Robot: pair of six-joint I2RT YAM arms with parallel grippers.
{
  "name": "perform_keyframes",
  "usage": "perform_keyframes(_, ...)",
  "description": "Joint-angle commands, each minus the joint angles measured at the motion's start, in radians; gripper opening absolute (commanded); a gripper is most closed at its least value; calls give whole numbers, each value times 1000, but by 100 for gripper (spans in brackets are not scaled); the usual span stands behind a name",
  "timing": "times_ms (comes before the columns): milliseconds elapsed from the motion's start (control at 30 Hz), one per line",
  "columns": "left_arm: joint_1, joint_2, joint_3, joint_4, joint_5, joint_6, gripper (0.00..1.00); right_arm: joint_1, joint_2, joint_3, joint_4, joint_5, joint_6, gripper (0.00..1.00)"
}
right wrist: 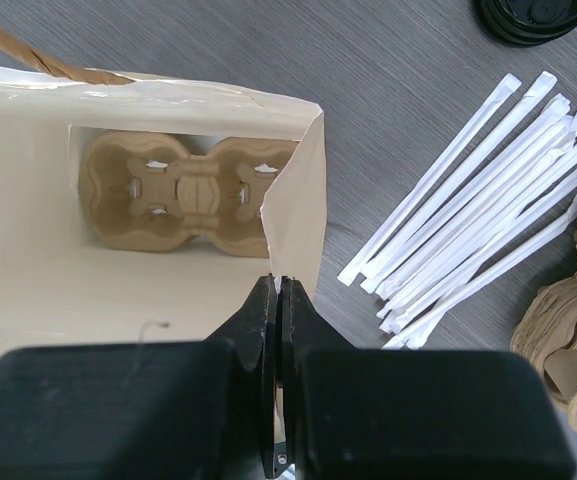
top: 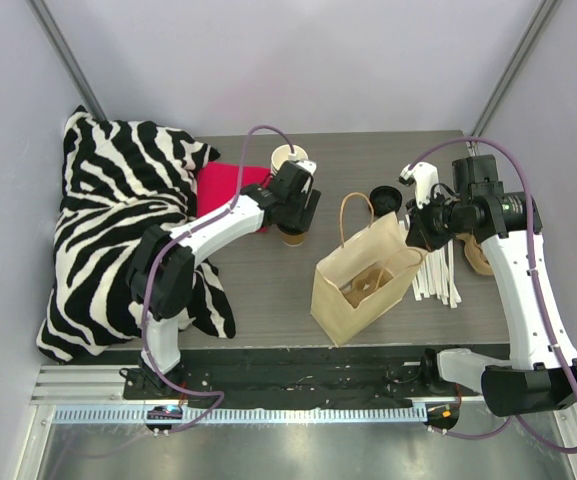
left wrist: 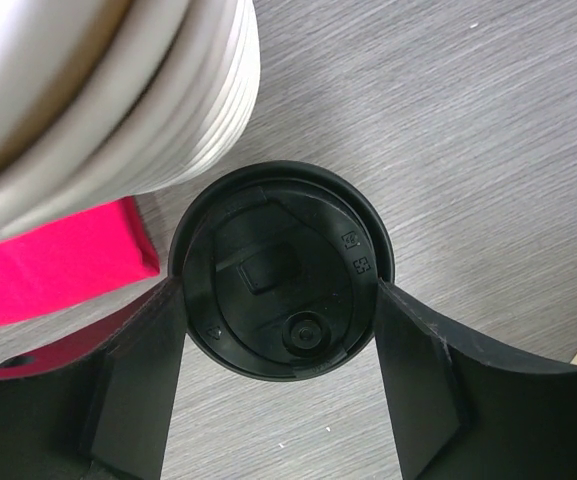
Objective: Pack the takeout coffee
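**Top external camera:** fixed above and behind the arms. It is angled down and forward over the grey wood-grain table [top: 268, 290], with the arm bases at 6 o'clock. Coverage is wide and distant.

**Left wrist camera:** looks straight down past the left gripper [left wrist: 280, 295], very close, onto the brown paper takeout coffee cup with round black plastic lid [left wrist: 280, 265].

**Right wrist camera:** looks down past the right gripper [right wrist: 278, 300], close, into the open brown paper bag [right wrist: 68, 290].

**Overlap, top external and left wrist:**
- takeout coffee cup [top: 291, 238]
- stack of cream-white paper cups [top: 288, 158] [left wrist: 118, 90]
- flat red cloth [top: 230, 180] [left wrist: 48, 265]

**Overlap, top external and right wrist:**
- paper bag [top: 353, 300]
- white paper-wrapped straws [top: 436, 275] [right wrist: 478, 200], at 3 o'clock from the bag
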Motion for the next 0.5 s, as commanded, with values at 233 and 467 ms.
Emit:
perform_keyframes(233,-3,-273,-43,-155,136,104,54,-2,19,31,28,-104,-33,1)
perform_keyframes(467,-3,-498,-276,-126,237,213,51,-1,33,40,40,-135,-53,1)
